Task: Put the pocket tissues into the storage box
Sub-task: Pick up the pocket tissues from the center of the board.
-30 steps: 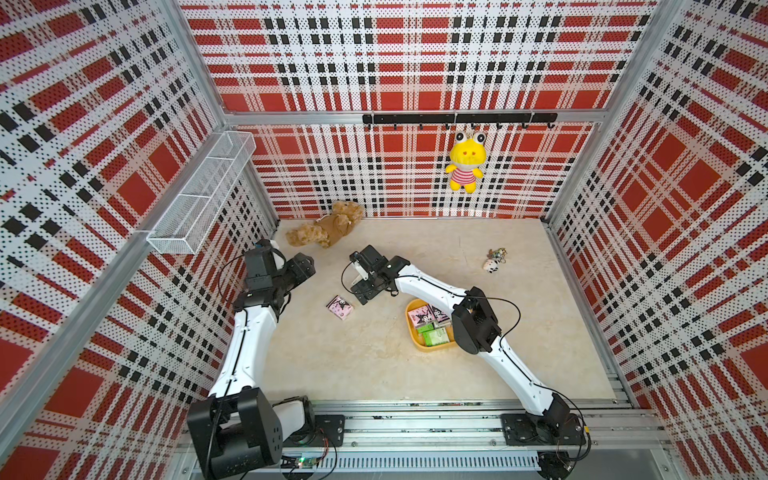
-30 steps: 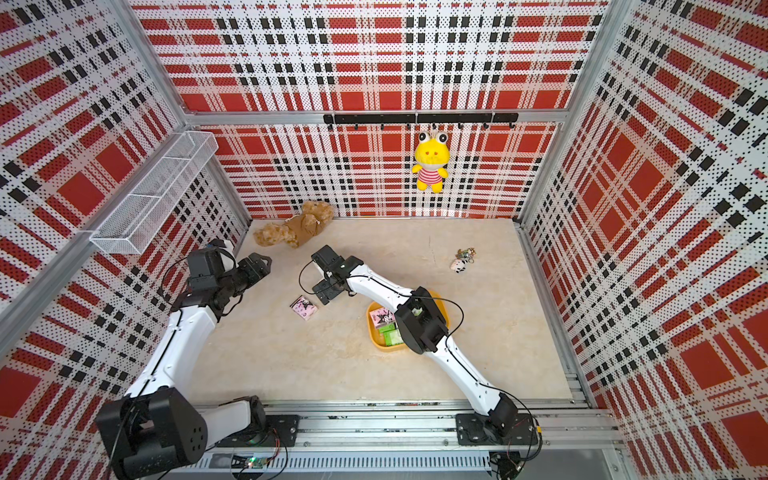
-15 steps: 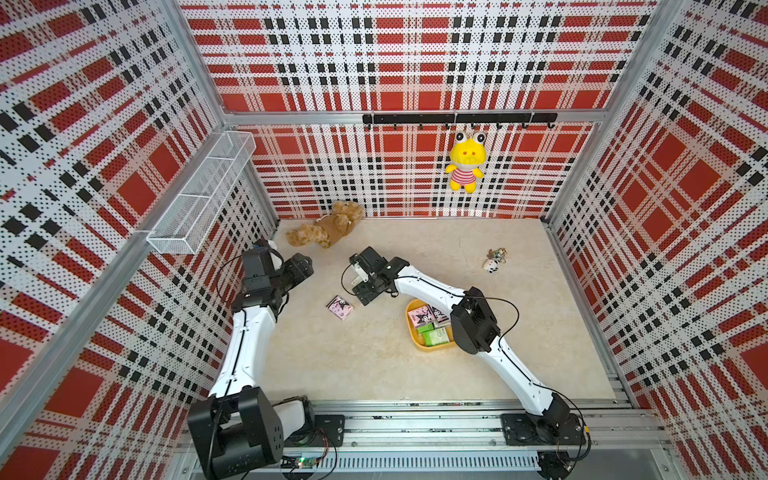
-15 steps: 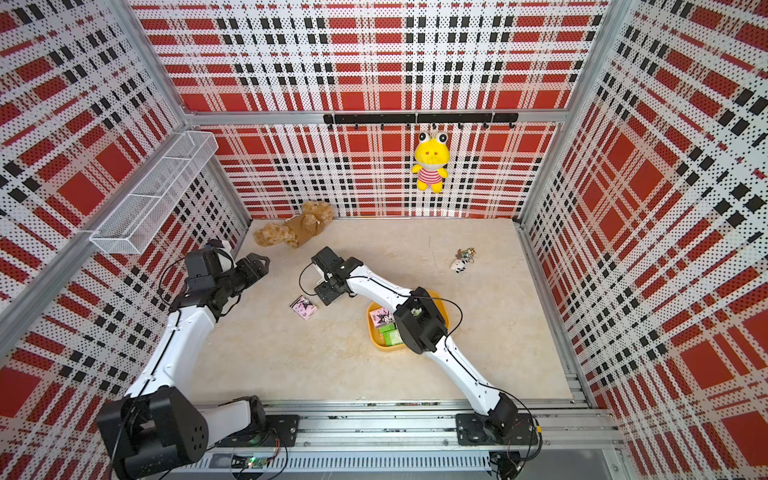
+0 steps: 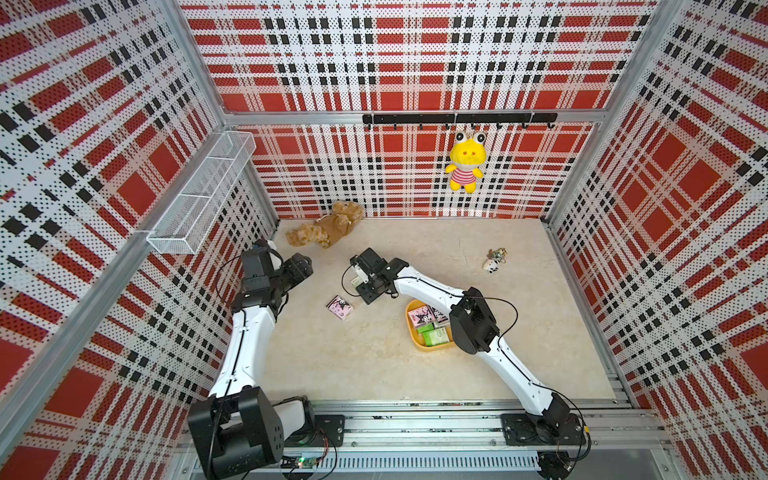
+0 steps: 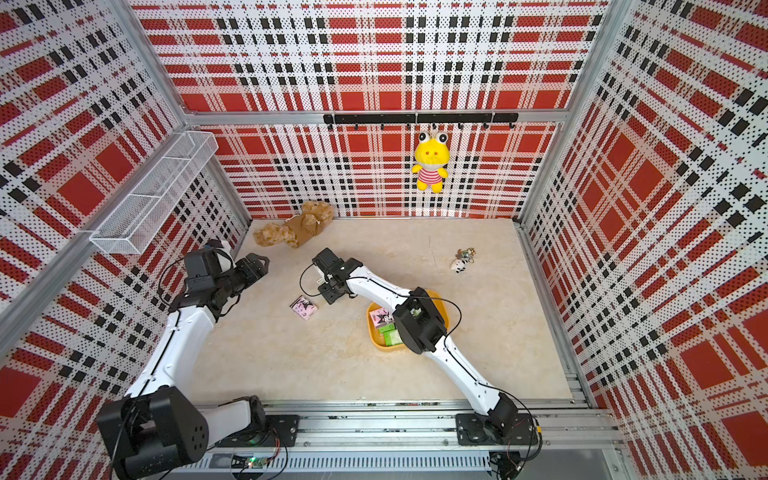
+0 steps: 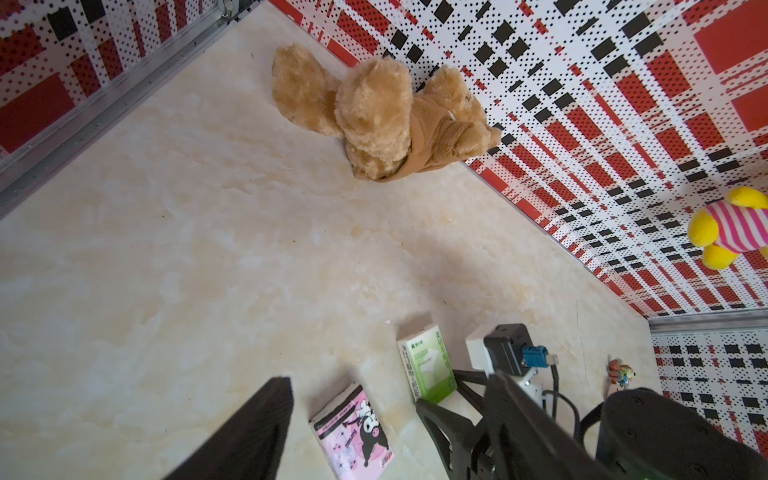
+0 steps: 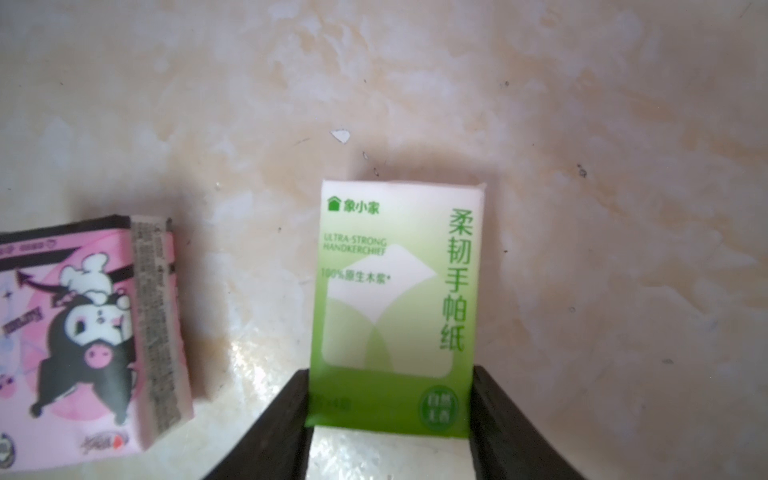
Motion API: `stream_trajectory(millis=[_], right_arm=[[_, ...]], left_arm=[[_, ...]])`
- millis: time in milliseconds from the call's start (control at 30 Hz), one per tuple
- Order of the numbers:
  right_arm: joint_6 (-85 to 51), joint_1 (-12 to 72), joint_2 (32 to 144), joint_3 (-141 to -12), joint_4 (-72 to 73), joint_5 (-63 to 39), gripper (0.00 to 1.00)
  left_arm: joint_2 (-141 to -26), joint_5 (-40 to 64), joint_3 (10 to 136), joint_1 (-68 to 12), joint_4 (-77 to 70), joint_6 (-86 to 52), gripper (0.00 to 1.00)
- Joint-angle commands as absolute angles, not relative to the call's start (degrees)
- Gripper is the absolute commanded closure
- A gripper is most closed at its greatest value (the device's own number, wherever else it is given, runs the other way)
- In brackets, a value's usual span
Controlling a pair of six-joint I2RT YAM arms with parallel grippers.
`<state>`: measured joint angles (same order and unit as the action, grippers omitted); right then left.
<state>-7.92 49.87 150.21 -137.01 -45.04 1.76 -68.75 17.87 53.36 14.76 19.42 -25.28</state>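
Right gripper (image 8: 390, 374): jaws closing on both long edges of a green pack (image 8: 399, 291) on the floor (image 8: 582, 208). Pink pack (image 5: 340, 307) lies loose at its 8 o'clock (in a top view). Storage box (image 5: 411, 332) sits at 4 o'clock, with several packs inside. Left gripper (image 5: 306, 266): jaws apart, empty.

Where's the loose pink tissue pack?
In both top views the pink tissue pack lies on the floor left of the yellow box, beside the green pack between the right gripper's jaws.
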Motion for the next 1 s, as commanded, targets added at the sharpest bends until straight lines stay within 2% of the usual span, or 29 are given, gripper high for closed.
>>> stream_trajectory(millis=[0, 167, 600, 800, 967], right_arm=[[-8.26, 50.01, 150.23, -138.17, -44.15, 2.5, 0.42], [-8.35, 49.99, 148.98, -137.55, -43.25, 2.64, 0.49], [-10.58, 48.94, 136.73, -127.77, -36.97, 1.75, 0.54], [-10.93, 48.38, 126.77, -117.41, -34.95, 3.55, 0.55], [-12.39, 47.41, 115.15, -103.76, -32.99, 4.77, 0.56]], left_arm=[[-68.69, 18.55, 53.35, 15.43, 19.91, -24.32, 0.2], [-68.38, 18.46, 53.57, 15.46, 20.34, -24.3, 0.2], [-68.03, 19.29, 56.33, 15.46, 21.68, -25.28, 0.2], [-67.0, 19.91, 56.25, 15.33, 21.87, -26.29, 0.2], [-65.72, 19.78, 55.29, 15.16, 21.92, -26.76, 0.2]])
